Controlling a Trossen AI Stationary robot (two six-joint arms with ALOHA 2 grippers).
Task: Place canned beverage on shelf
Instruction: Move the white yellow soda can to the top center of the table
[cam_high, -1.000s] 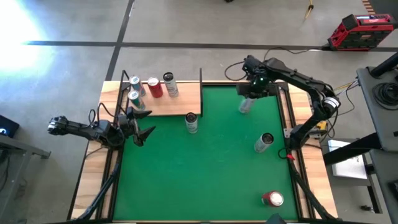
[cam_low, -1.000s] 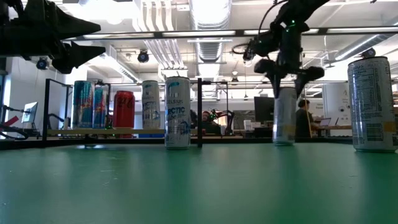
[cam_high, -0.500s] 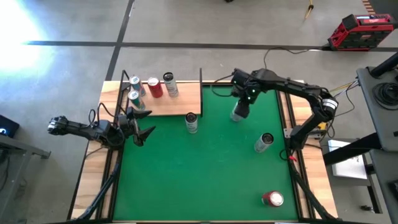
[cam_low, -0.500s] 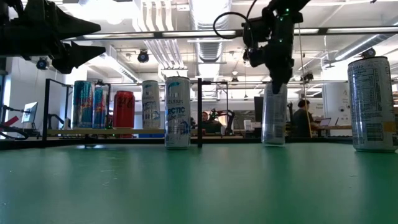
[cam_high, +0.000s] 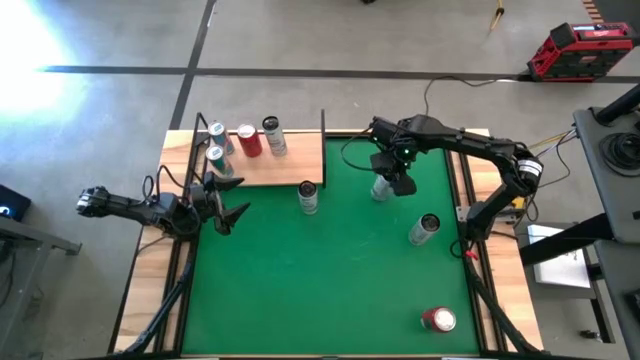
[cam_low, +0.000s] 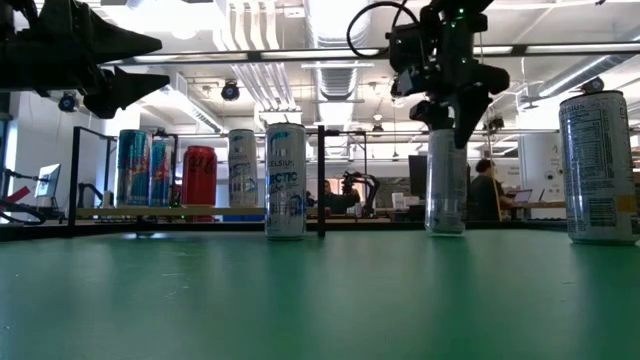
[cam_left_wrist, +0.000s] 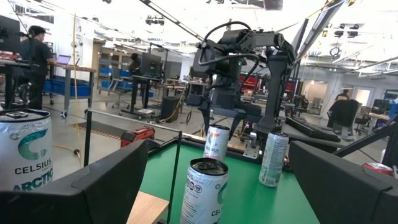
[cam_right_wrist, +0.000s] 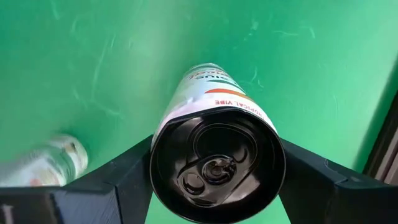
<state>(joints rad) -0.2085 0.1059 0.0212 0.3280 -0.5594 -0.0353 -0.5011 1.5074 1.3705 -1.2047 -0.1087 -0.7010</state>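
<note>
A slim silver canned beverage (cam_high: 379, 190) stands upright on the green mat (cam_high: 330, 270), right of the shelf. My right gripper (cam_high: 388, 180) is over it, pointing down, shut on its top. The shelf (cam_high: 285, 170), a light-wood board with black rods, lies at the far left and carries several upright cans (cam_high: 247, 140). My left gripper (cam_high: 225, 203) waits open at the table's left edge, beside the shelf's near side, touching nothing. My right gripper holds the can's upper wall just under the rim (cam_right_wrist: 160, 140), pinched between its two fingers (cam_right_wrist: 118, 171), one on each side. The fingers come from above, pointing down along the can (cam_low: 446, 185). The can stays upright, its bottom at the mat's level.
Another can (cam_high: 307, 197) stands on the mat by the shelf's near right corner. A further can (cam_high: 424, 228) stands near the right edge, and a red one (cam_high: 438, 319) lies at the near right. The mat's middle and near left are bare.
My right gripper has gone toward the table's left edge, and a little toward the near edge, with the can, and has rolled about its downward-pointing axis. The can has shifted leftward across the mat and stayed upright.
</note>
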